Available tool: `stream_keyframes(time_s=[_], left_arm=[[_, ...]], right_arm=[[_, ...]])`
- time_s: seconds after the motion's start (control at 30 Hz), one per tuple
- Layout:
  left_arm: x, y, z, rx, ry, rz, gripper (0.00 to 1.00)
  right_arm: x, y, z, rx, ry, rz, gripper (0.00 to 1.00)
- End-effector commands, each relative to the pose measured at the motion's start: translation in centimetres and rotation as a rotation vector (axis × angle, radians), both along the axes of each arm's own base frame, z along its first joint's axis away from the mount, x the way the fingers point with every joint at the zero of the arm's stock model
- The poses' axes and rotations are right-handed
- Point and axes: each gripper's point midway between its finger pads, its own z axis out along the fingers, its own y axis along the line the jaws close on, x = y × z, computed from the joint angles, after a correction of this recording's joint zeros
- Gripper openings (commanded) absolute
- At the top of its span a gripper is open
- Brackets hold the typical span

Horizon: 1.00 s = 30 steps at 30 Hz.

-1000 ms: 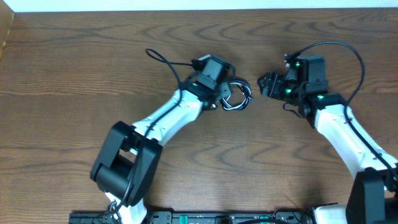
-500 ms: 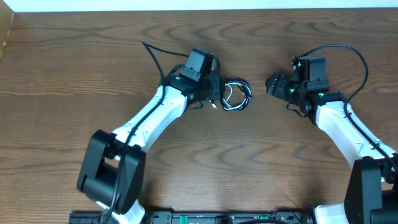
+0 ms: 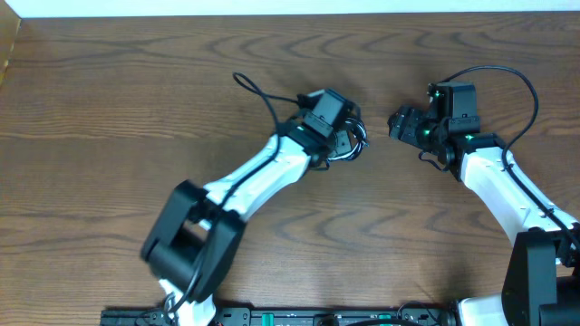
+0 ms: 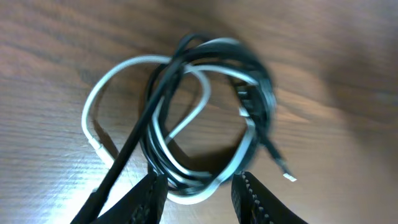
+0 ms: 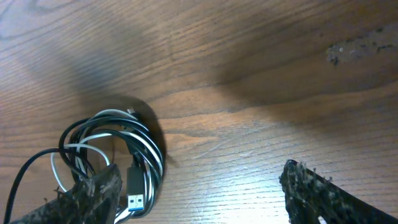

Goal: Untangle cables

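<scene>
Left gripper: jaws part-way apart, above the near arc of the cable bundle. Strands touch neither finger.

Bundle: black cable and white cable are wound together in one loose coil, flat on the wood table. In the left wrist view the coil is taller than wide, with its long axis running away from the jaws. The white loop bulges out to the view's left and the black turns stack up on the right, blurred. One thin black tail leaves the coil toward the lower right and ends in a small pale tip, clear of the right-hand finger.

In the overhead view the left gripper sits right above the coil. Only the coil's right edge shows past it, near mid-table.

Right gripper: jaws wide apart, gripping nothing. It sits right of the coil with bare wood between them in the overhead view. In its wrist view the coil lies at lower left, just beside and partly behind that side's finger.

USB plug: dark body, pale metal end, long axis pointing toward the view's bottom edge, lying against the coil's lower rim. Can't tell which cable it ends.

Green lights are lit on the right wrist.
</scene>
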Motion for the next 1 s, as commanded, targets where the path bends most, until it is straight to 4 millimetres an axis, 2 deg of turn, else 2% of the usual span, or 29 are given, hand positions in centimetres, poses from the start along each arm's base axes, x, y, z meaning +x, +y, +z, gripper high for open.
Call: stream_keyframes(time_s=[0.0, 0.13, 0.33, 0.57, 0.73, 0.77, 0.87, 0.97], left_arm=[[0.3, 0.4, -2.7, 0.026, 0.032, 0.126, 0.39], [0.0, 0.6, -4.7, 0.036, 0.074, 0.163, 0.36], [-0.4, 0.3, -4.9, 0.025, 0.098, 0.156, 0.34], [-2.4, -0.8, -5.6, 0.032, 0.138, 0.108, 0.33], [-2.4, -0.7, -5.6, 0.035, 0.135, 0.109, 0.19], [-2.4, -0.6, -5.6, 0.041, 0.131, 0.112, 0.13], [-2.4, -0.4, -5.7, 0.052, 0.128, 0.112, 0.12], [-2.2, 1.0, -6.2, 0.112, 0.098, 0.144, 0.12]], right_arm=[[0.3, -0.3, 0.3, -0.002, -0.001, -0.014, 0.79], [0.2, -0.3, 0.2, -0.003, 0.003, -0.014, 0.8], [0.2, -0.3, 0.2, -0.003, 0.003, -0.013, 0.8], [0.2, -0.3, 0.2, -0.003, 0.004, -0.013, 0.81], [0.1, -0.3, 0.2, -0.003, 0.007, -0.013, 0.81], [0.1, -0.3, 0.2, -0.003, 0.007, -0.013, 0.81], [0.1, -0.3, 0.2, -0.003, 0.008, -0.013, 0.81], [0.0, -0.3, 0.1, -0.004, 0.011, -0.013, 0.81]])
